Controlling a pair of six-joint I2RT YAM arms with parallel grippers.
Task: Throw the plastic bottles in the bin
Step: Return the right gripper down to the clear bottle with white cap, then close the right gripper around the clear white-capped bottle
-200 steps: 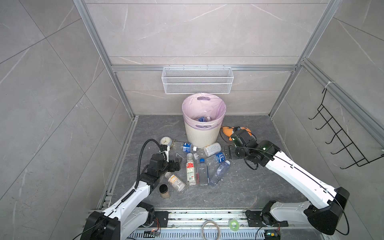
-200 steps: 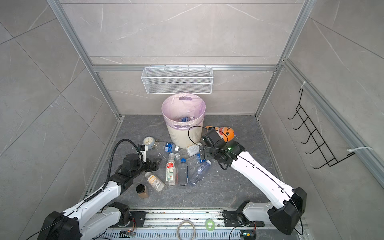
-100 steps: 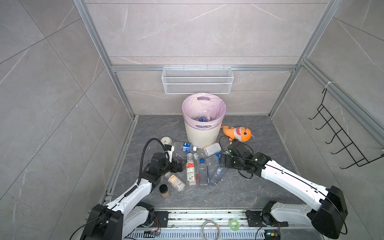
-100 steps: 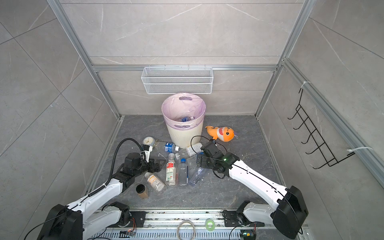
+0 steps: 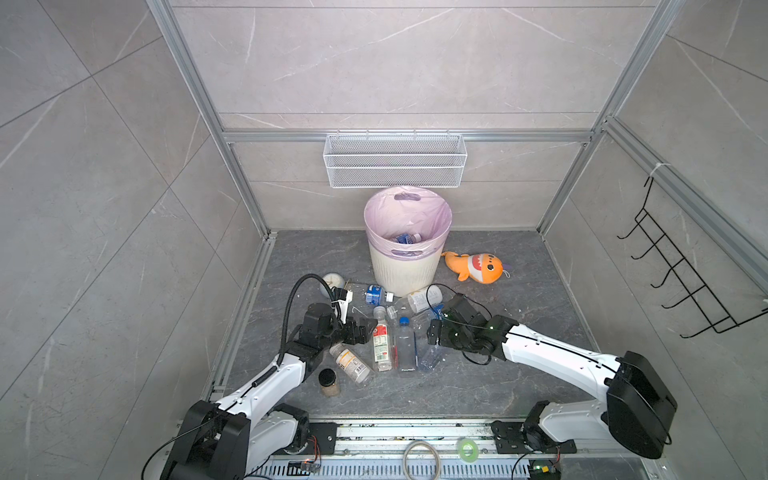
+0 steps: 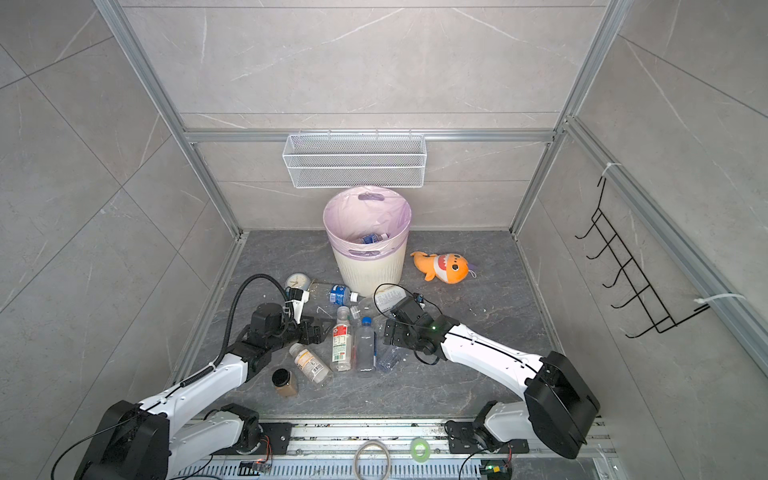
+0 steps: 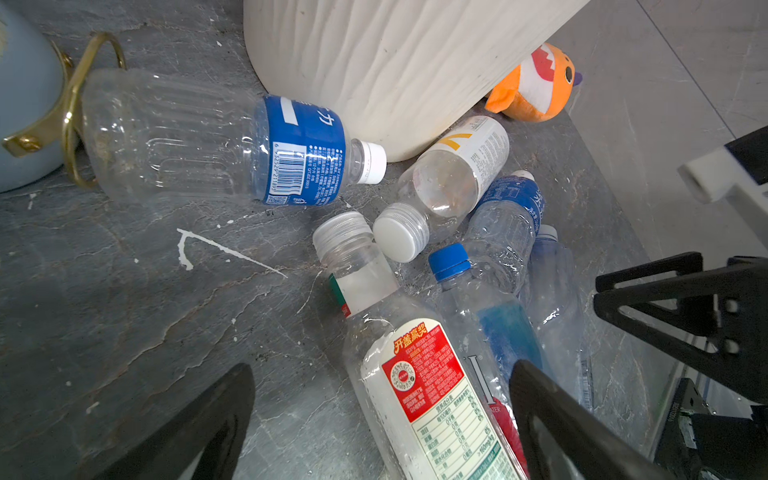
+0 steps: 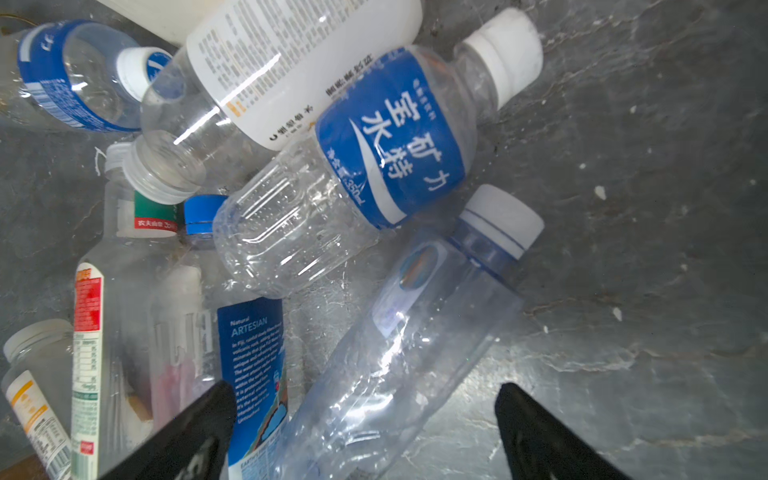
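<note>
Left claw: mine, spread wide and empty, low over the near-left part of the heap; in my wrist view the red-label bottle lies between its fingers.
Right claw: mine too, released wide, gripping nothing; a crushed clear bottle with a white cap lies between its fingers.
Plastic bottles: most lie in a heap mid-floor, just in front of the bin; one blue-labelled bottle lies inside it.
Bin: upright at the middle of the floor's back edge, pink liner folded over its rim.
</note>
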